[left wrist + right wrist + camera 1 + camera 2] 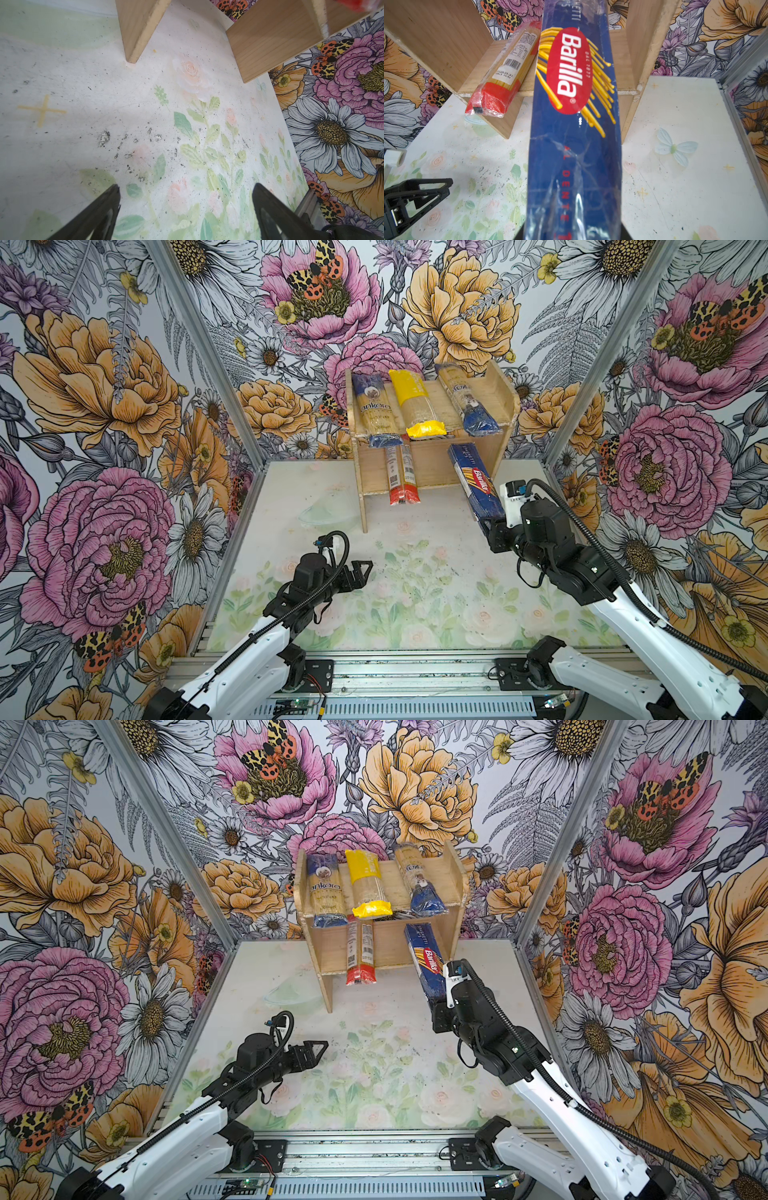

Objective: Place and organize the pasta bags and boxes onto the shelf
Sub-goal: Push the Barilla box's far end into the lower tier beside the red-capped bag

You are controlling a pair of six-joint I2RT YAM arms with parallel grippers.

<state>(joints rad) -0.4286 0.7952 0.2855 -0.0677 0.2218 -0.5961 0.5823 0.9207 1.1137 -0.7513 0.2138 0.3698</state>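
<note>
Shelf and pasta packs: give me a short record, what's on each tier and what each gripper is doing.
shelf: wooden, two tiers
top tier: ankara bag, yellow-ended bag, slim blue-ended bag, side by side
lower tier: red-ended pack, near end overhanging
right gripper: shut on Barilla pack, its far end poking into lower tier
left gripper: open, empty, above table

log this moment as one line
right gripper: shut on Barilla pack at shelf lower tier | left gripper: open, empty | red-ended pack: lower tier
</note>
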